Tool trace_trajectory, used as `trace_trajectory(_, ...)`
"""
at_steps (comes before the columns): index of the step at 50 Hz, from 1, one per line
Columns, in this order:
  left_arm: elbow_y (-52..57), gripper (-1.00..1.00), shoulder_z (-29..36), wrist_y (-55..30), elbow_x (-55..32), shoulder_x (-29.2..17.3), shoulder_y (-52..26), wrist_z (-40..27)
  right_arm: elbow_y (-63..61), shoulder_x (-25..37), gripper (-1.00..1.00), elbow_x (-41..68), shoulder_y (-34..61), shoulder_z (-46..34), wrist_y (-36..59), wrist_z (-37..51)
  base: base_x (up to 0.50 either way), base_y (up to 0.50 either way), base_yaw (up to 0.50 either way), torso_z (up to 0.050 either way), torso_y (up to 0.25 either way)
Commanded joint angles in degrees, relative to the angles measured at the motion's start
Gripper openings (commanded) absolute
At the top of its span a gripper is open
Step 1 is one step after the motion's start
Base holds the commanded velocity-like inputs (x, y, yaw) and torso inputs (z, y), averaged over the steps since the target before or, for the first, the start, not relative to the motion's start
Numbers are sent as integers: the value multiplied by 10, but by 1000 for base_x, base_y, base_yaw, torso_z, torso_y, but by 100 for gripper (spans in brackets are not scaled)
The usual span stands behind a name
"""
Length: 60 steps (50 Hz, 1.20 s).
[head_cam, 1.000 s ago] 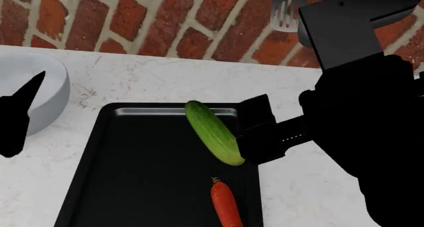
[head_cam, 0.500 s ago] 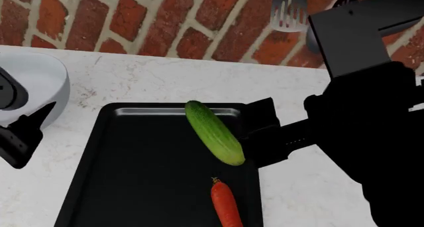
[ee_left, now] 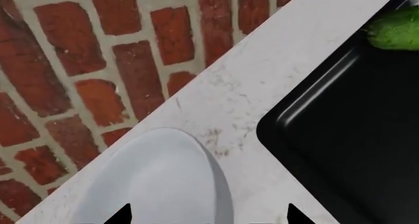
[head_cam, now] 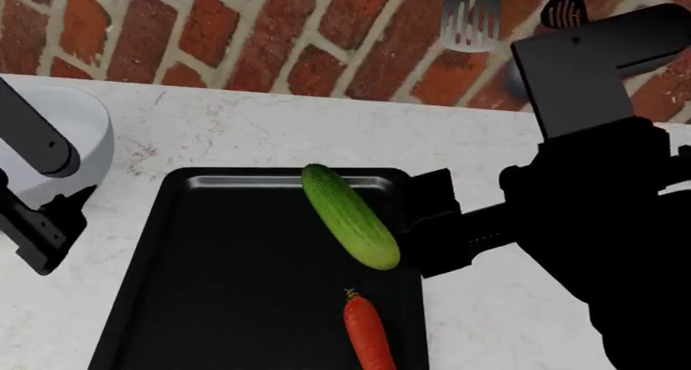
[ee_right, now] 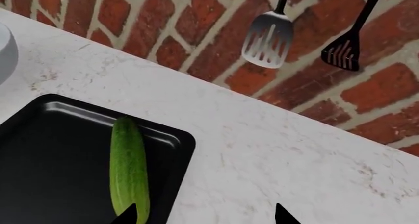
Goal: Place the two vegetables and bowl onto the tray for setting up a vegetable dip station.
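Bowl (head_cam: pixel 81 143): it sits on the table (head_cam: pixel 238 131) off the tray's far left corner, near but apart. We judge it rigid, smooth and a bit slippery, bulky rather than heavy; we would take it by the rim wall, since it is too wide to span.
Tray (head_cam: pixel 216 305): flat black pan, shallow rim; it holds the cucumber (head_cam: pixel 348 216) lying diagonally by its right edge and the carrot (head_cam: pixel 367 331) just nearer us — both vegetables are already in.
Cucumber and carrot: firm, round, likely to roll.
Left gripper (ee_left: pixel 206 216): it hangs over the bowl's rim; its two finger tips stand well apart, gripping nothing.
Right gripper (ee_right: pixel 204 216): tips spread wide, empty, just beside the cucumber's near end.
Bowl contents: we cannot see inside from these views.
Remaining: the bowl — not yet on the tray.
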Motion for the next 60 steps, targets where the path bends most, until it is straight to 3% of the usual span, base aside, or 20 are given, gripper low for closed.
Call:
trace_trajectory(1, -104, 100, 66, 49, 50, 21, -27, 51, 26, -10, 100, -50, -18, -4, -12, -56, 0, 0, 0, 0, 0)
trace_trajectory(30, -420, 100, 152, 225, 140, 119, -33, 125, 76, -20, 100, -125, -64, -13, -58, -131, 0, 0, 0, 0, 0)
trace_trajectory(39, -457, 100, 169, 263, 164, 129, -26, 121, 80, -18, 100, -129, -75, -14, -65, -137, 1, 1, 0, -1, 0)
trace_trajectory(40, -456, -100, 174, 282, 177, 127, -22, 109, 79, -16, 100, -129, -78, -13, -68, -138, 0, 0, 0, 0, 0)
trace_trajectory(51, -358, -100, 180, 324, 192, 88, -18, 103, 79, -12, 100, -137, -97, -13, -83, -147, 0, 0, 0, -1, 0)
trace_trajectory(55, -316, -100, 172, 307, 186, 75, -38, 108, 75, -7, 100, -132, -100, -10, -85, -143, 0, 0, 0, 0, 0)
trace_trajectory(60, -161, -100, 143, 245, 142, 18, -74, 134, 68, -1, 100, -122, -93, -1, -88, -135, 0, 0, 0, 0, 0)
